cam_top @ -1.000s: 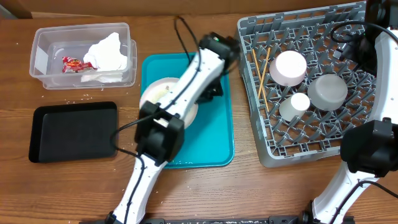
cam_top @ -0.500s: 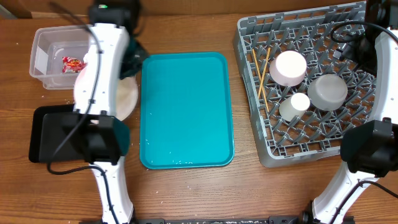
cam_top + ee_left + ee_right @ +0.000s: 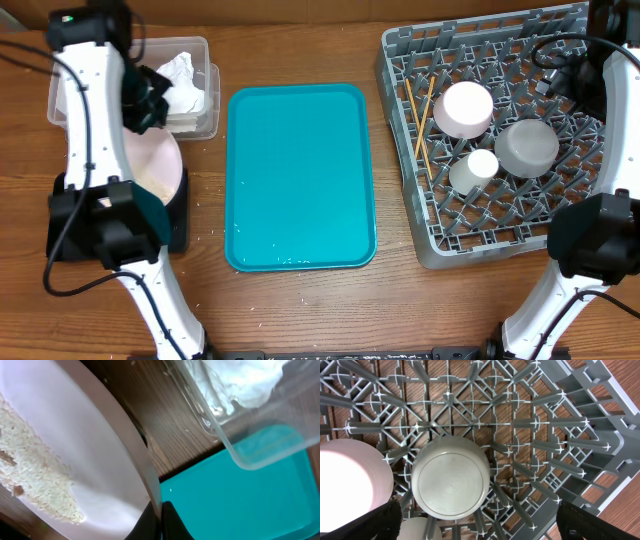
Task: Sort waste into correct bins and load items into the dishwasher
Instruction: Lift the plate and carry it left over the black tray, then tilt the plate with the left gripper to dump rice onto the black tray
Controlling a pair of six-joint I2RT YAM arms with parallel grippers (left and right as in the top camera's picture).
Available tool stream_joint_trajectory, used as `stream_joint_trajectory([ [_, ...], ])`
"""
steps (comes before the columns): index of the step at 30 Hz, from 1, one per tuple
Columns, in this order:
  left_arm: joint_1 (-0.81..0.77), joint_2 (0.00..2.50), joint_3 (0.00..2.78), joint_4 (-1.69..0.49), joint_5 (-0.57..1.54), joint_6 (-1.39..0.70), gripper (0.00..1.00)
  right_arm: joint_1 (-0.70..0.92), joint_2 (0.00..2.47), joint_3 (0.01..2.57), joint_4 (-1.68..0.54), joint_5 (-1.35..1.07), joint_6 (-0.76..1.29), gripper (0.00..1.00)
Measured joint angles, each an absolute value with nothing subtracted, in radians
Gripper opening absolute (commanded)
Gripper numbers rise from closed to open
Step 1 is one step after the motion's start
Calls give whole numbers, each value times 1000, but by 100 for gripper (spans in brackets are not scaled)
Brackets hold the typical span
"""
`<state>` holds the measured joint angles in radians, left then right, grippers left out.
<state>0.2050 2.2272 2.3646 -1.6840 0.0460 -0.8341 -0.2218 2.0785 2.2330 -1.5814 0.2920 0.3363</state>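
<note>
My left gripper (image 3: 161, 522) is shut on the rim of the large white plate (image 3: 95, 445). The plate is tilted, with white rice (image 3: 35, 490) clinging to its face. From overhead, the plate (image 3: 152, 165) hangs over the black tray (image 3: 180, 215), just below the clear tub (image 3: 205, 60) that holds crumpled napkins (image 3: 180, 80). The dish rack (image 3: 500, 225) holds a pink bowl (image 3: 467, 108), a grey-green bowl (image 3: 527, 147), a white cup (image 3: 482, 165) and chopsticks (image 3: 418, 120). My right gripper (image 3: 480, 525) stands wide open above the upturned bowl (image 3: 451, 477), holding nothing.
A teal serving tray (image 3: 300, 175) lies between the bins and the rack, with a few rice grains near its front edge. The left arm covers much of the black tray and part of the tub. Cables run over the rack's far right corner (image 3: 560, 55).
The left arm has swung left with the white plate, off the teal tray, past the tub, to above the black tray. The right arm has not moved.
</note>
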Motion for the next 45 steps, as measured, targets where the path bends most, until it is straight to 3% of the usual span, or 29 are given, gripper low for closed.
stream_joint_trajectory([
  [24, 442, 2227, 2365, -1684, 469, -656, 4, -222, 2078, 2233, -1581, 292, 337, 100],
  [36, 591, 2227, 2346, -1684, 592, -646, 4, -222, 2078, 2233, -1582, 292, 337, 100],
  [45, 604, 2227, 2337, -1684, 656, -647, 4, -222, 2078, 2233, -1582, 292, 336, 100],
])
